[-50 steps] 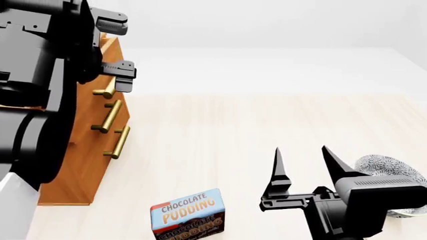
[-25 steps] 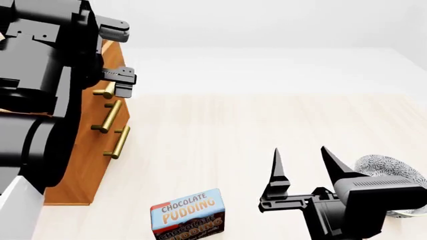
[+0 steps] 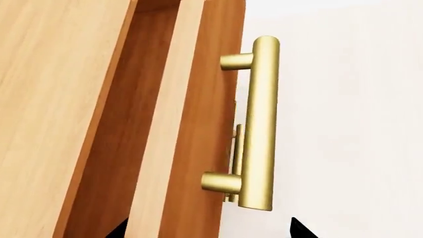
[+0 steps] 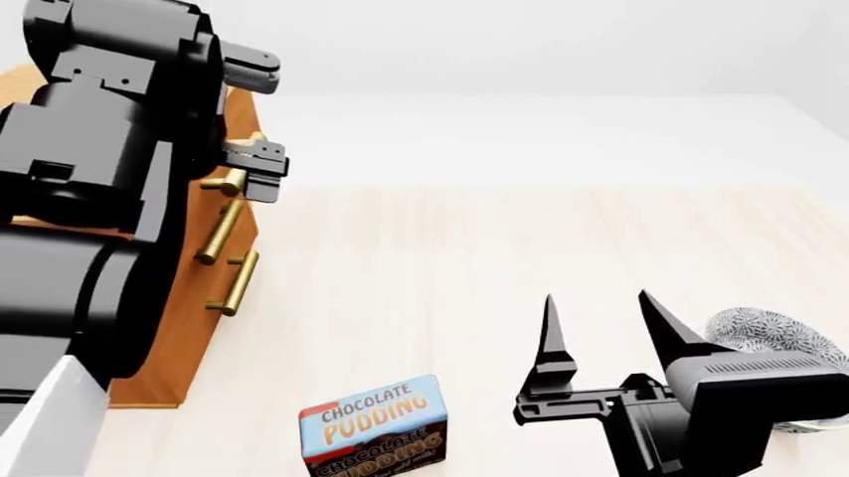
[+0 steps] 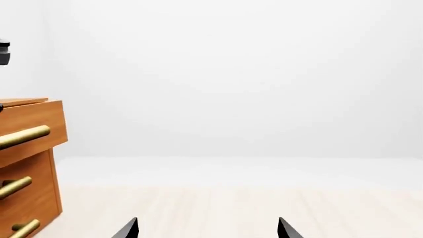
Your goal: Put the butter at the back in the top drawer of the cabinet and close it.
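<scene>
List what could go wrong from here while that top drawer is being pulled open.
1. The left gripper sits at the top drawer's handle, but its hold is not visible; it could slip off mid-pull.
2. The top drawer is only slightly out of the cabinet; a skewed pull might jam it.
3. The butter shows in no view. The pudding box lies near the open right gripper, so the wrong carton might get grabbed.

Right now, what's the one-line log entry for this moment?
left gripper: at top drawer handle, grip unclear | top drawer: slightly open | right gripper: open, empty | butter: not visible
</scene>
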Robot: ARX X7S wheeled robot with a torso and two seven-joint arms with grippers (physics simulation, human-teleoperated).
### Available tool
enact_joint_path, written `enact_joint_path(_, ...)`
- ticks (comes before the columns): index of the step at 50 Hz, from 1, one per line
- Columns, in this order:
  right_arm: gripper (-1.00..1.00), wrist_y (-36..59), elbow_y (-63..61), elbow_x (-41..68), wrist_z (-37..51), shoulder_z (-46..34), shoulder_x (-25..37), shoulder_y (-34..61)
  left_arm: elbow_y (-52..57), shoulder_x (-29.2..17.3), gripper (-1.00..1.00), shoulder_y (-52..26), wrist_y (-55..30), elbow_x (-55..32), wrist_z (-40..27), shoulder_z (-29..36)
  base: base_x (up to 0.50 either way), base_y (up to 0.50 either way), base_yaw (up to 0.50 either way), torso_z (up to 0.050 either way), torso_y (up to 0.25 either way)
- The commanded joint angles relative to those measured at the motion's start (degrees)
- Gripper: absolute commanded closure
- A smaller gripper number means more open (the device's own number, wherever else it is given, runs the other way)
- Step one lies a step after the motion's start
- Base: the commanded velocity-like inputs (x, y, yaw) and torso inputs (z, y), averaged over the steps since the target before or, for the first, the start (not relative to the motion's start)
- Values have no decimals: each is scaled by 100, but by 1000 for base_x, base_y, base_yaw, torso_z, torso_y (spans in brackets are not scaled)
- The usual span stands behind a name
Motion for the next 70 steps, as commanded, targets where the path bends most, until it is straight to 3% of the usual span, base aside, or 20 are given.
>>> enact_joint_path(1, -100, -33, 16, 1, 16, -37, 14, -3, -23, 176, -100, 9, -92, -329, 306, -563, 0, 0, 0, 0, 0)
enact_joint_path(13, -100, -35, 0, 3, 46, -82, 30, -3, -23, 212, -100, -50, -132, -892, 151, -468, 0, 0, 0, 0, 0)
enact_joint_path(26, -100, -115, 20, 31, 35, -63, 69, -62, -22, 215, -100, -96, -107, -2340, -340, 378, 0, 0, 0, 0, 0)
enact_joint_path(39, -100, -217, -2, 76, 22, -11, 117, -155, -20, 215, -100, -140, 145, -5030, -1109, 2417, 0, 0, 0, 0, 0)
enact_joint_path(59, -100, -398, -110, 183, -11, 176, 276, -405, 438, 216, -100, -420, 1075, -10717, -2055, 6943, 0, 0, 0, 0, 0)
enact_joint_path(64, -100, -425, -132, 193, -9, 200, 306, -444, 587, 216, -100, -481, 1287, -11500, -2162, 7617, 0, 0, 0, 0, 0)
enact_joint_path(70, -100, -453, -145, 211, -4, 220, 329, -482, 710, 216, -100, -515, 1420, -12005, -2364, 7907, 0, 0, 0, 0, 0)
